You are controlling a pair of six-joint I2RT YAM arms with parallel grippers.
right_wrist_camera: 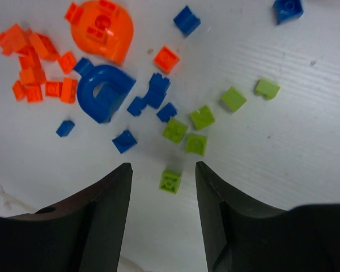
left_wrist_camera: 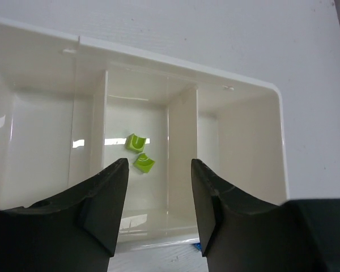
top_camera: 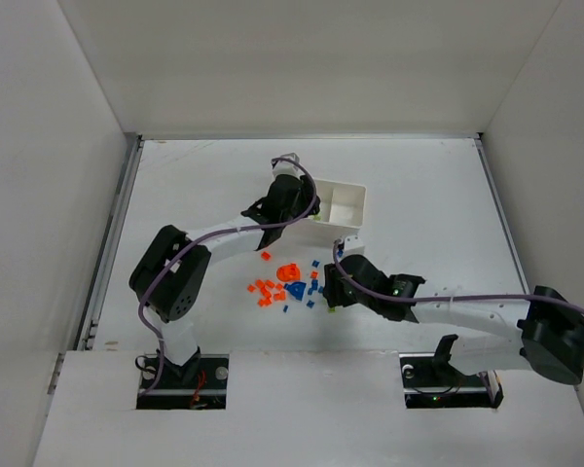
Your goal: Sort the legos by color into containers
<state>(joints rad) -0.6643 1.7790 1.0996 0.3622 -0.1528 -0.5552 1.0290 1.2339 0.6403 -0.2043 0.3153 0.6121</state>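
Left gripper (left_wrist_camera: 158,165) hangs empty, jaws parted, over the tray (left_wrist_camera: 181,67), two lime bricks (left_wrist_camera: 137,143) in its middle compartment (left_wrist_camera: 153,195); right gripper (right_wrist_camera: 163,168) gapes above a loose lime brick (right_wrist_camera: 170,180) on the surface (right_wrist_camera: 283,141), probably light, rigid, slick: pinch flat opposite sides.

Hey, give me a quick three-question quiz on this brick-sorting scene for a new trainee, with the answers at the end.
1. True or false: the tray holds two green bricks in its middle compartment.
2. The left arm's jaws hold: A) a blue brick, B) nothing, C) an orange brick.
3. How many loose green bricks on the table does the right wrist view show?
Key: 1 true; 2 B; 3 six.
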